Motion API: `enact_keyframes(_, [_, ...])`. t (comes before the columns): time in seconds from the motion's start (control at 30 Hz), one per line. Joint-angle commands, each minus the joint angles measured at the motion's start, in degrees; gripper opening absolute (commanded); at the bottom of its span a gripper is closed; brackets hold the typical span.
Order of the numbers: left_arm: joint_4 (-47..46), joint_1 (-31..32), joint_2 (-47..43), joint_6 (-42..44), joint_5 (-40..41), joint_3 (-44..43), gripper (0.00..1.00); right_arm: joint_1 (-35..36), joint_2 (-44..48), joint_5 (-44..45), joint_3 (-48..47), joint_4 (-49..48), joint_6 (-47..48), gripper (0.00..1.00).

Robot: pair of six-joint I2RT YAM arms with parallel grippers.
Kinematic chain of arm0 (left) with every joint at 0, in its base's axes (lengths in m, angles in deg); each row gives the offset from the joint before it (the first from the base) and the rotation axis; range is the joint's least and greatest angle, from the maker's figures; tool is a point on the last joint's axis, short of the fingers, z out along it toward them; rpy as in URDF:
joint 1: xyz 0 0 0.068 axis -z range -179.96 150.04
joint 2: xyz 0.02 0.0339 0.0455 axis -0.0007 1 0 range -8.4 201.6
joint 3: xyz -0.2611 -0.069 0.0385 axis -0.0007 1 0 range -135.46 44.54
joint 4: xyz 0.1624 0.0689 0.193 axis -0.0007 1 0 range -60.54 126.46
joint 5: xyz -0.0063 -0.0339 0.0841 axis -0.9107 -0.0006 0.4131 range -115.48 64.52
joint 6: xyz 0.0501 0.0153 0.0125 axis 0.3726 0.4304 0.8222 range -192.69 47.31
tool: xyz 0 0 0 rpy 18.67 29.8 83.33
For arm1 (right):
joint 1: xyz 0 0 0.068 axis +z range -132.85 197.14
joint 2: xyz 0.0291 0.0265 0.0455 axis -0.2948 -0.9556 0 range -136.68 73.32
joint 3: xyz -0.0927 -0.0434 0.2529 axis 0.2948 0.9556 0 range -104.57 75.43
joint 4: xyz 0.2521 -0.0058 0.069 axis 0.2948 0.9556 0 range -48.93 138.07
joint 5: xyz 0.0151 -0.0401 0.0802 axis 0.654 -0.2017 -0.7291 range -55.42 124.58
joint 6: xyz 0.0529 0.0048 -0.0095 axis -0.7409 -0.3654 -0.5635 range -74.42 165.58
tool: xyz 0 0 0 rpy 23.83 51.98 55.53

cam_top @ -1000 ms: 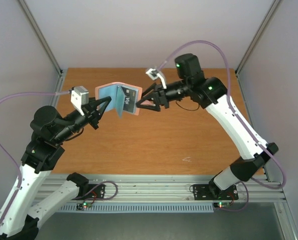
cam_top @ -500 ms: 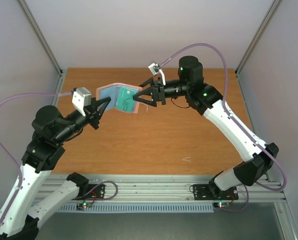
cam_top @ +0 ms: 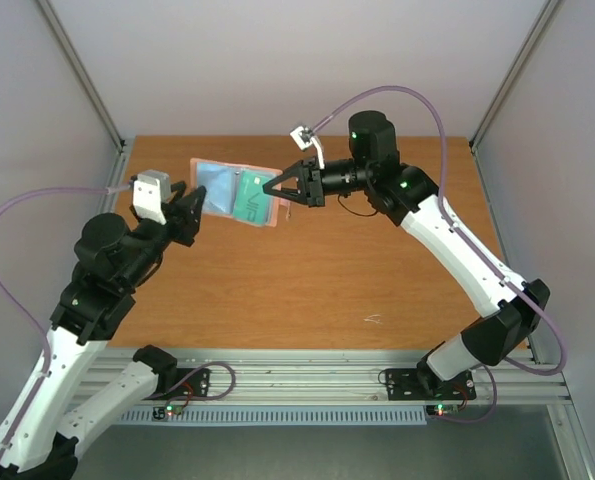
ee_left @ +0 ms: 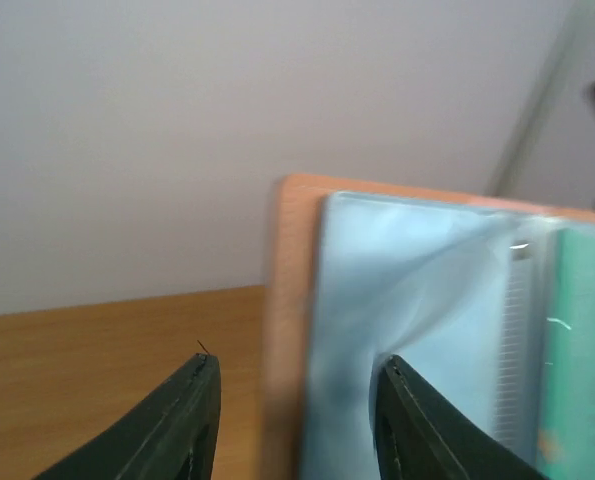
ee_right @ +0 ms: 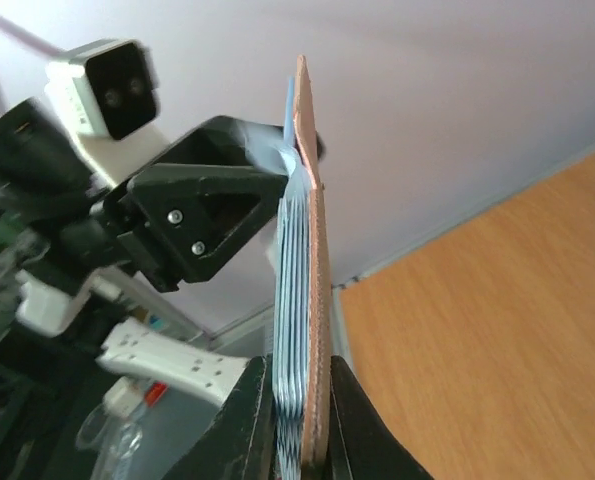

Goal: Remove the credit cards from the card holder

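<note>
The card holder [cam_top: 215, 186] hangs open in the air above the back of the table, pink outside, pale blue inside. A teal-green credit card [cam_top: 249, 196] shows in its right half; other cards are hidden. My right gripper [cam_top: 274, 188] is shut on the holder's right edge; in the right wrist view the holder [ee_right: 311, 200] stands edge-on, pinched at my right gripper [ee_right: 302, 405]. My left gripper [cam_top: 193, 204] is open. In the left wrist view the holder's pink left edge [ee_left: 289, 300] lies between my left gripper's [ee_left: 297, 375] spread fingers, with the teal card [ee_left: 582, 350] at the right.
The wooden table [cam_top: 307, 270] lies under the holder, with a small white mark [cam_top: 374, 320] near its front. Grey walls and slanted frame posts [cam_top: 87, 80] close in the back and sides. A metal rail [cam_top: 307, 385] runs along the near edge.
My right gripper has shut on the holder's right edge. My left gripper has let go of the left edge and opened. The holder has spread flatter and shifted slightly left.
</note>
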Motion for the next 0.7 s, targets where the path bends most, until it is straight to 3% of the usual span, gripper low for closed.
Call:
enact_keyframes(0.0, [-4.20,-1.59,0.56,5.55,27.15,2.47,0.46,0.04,-1.91,17.87,-7.98,19.52,5.46,0.01])
enact_keyframes(0.07, [-7.27,-2.64,0.47,8.74,31.49,3.50,0.50,0.61,-3.48,32.11,-12.12,29.14,6.30,0.01])
enact_keyframes(0.13, [-10.14,-3.17,-0.46,12.75,29.73,3.94,0.54,1.30,-5.49,44.49,-17.03,37.59,5.88,0.01])
enact_keyframes(0.23, [-9.56,-3.28,-1.37,14.35,17.21,3.64,0.54,3.40,-9.79,55.30,-24.07,47.29,5.32,0.01])
enact_keyframes(0.3, [-8.09,-3.28,-1.66,13.37,0.85,3.95,0.52,6.34,-12.28,58.42,-27.58,50.27,6.50,0.01])
enact_keyframes(0.4, [-7.90,-3.28,-0.88,5.56,-18.05,5.99,0.45,9.55,-15.17,57.73,-31.55,51.52,9.44,0.01])
enact_keyframes(0.5, [-11.92,-3.28,0.23,-5.56,-30.32,9.49,0.42,10.46,-15.36,49.58,-32.47,49.74,11.86,0.01])
enact_keyframes(0.67, [-13.02,-3.43,0.86,-12.62,-28.43,11.85,0.33,10.57,-10.77,31.98,-26.34,42.70,17.24,0.01])
